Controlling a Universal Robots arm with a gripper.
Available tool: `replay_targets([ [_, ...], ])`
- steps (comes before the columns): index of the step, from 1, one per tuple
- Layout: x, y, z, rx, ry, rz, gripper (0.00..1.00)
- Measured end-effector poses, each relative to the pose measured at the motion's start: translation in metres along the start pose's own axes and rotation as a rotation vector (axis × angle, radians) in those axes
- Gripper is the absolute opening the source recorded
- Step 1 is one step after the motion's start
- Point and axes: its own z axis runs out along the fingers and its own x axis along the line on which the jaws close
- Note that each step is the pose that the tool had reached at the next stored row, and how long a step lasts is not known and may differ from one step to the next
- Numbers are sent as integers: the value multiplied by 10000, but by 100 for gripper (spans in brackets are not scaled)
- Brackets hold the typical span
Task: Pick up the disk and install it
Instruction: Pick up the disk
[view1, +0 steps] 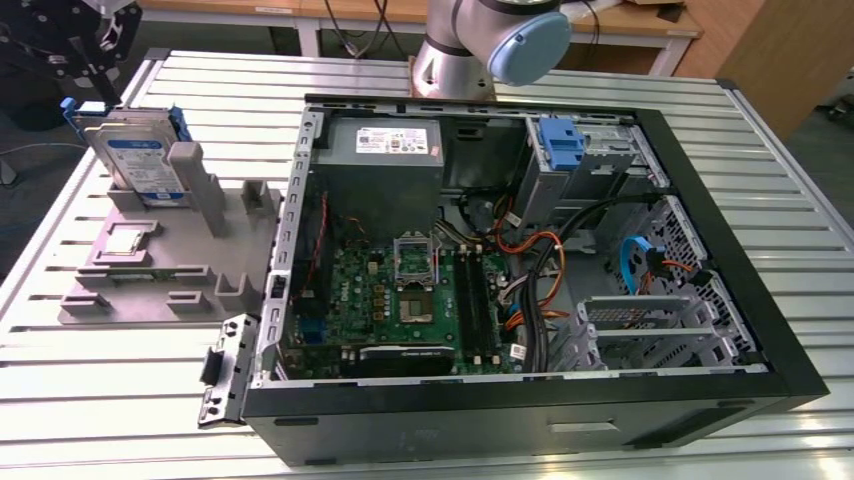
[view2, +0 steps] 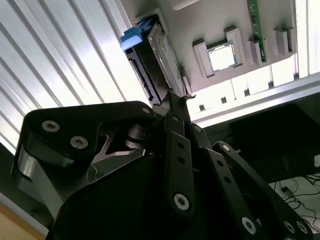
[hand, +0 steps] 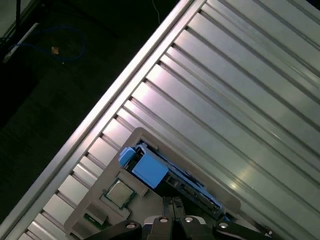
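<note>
Gripper (view1: 94, 75) in the exterior view sits at the far upper corner on the exterior view's left, hanging just above the disk (view1: 135, 152). Disk stands upright on its edge in a slot of the grey fixture (view1: 200, 270), blue carrier frame around it, label facing the camera. Fixture lies on the slatted metal table (view1: 107, 400), just beside the open computer case (view1: 747, 330). Blue bracket (view1: 562, 146) is in the case's drive bay, near the arm base (view1: 461, 50). A processor chip (view1: 126, 240) rests in a fixture pocket.

Second wrist view: black gripper (view2: 174, 100) linkages converge, fingertips look pressed together with nothing between them, tips right over the disk (view2: 156, 55) edge; cannot tell if touching. Chip (view2: 222, 57) in its pocket nearby, green memory stick (view2: 254, 20) beyond it.

First wrist view: gripper (hand: 171, 202) tips closed together, empty, just beside the disk (hand: 150, 168) still seated in the fixture (hand: 131, 137). Chip (hand: 119, 194) next to it, table slats (hand: 240, 90) around.
</note>
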Motion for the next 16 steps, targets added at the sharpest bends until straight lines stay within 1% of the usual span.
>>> replay_targets([
  [8, 0, 0, 0, -24, 39, -838, 11],
  [16, 0, 0, 1, -40, 66, -1436, 11],
])
